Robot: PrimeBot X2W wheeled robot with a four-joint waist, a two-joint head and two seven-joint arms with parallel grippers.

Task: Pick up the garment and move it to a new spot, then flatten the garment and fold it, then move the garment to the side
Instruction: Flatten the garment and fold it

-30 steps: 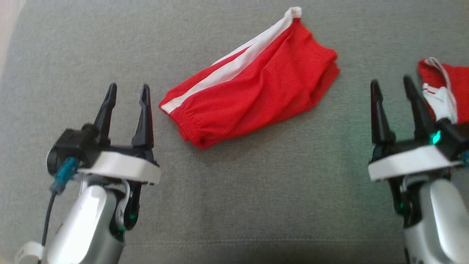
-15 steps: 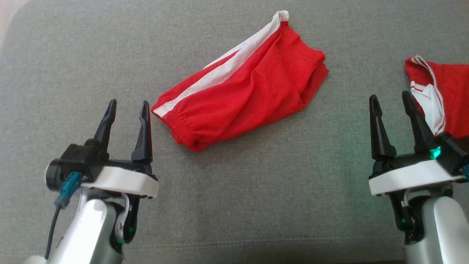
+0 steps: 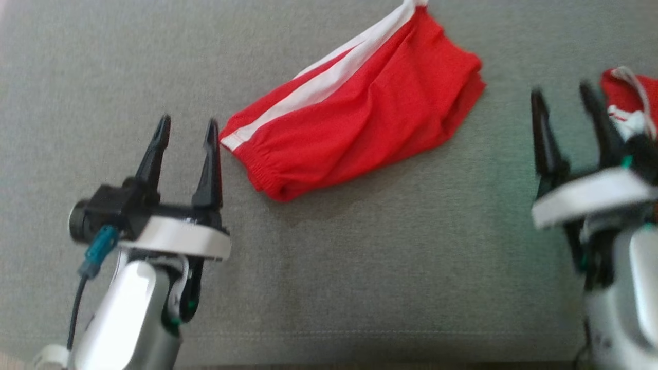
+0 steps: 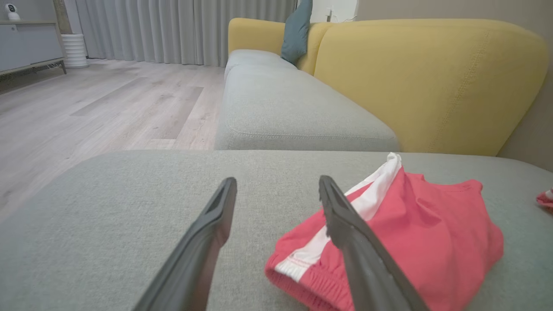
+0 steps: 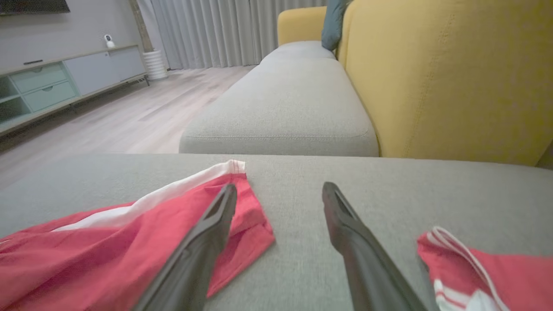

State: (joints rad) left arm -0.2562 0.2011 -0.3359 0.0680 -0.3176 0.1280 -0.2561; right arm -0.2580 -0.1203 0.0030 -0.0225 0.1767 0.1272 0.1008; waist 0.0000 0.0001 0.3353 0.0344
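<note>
Red cloth shorts with a white stripe (image 3: 360, 113) lie folded, upper centre, on the grey woven cushion (image 3: 360, 257). Left gripper (image 3: 188, 122) and right gripper (image 3: 561, 90) flank them, jaws apart and empty, probably to shift them aside.

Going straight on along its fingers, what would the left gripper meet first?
Probably the bare grey fabric cushion beside the folded red shorts with white stripe; the left gripper might graze them.
</note>
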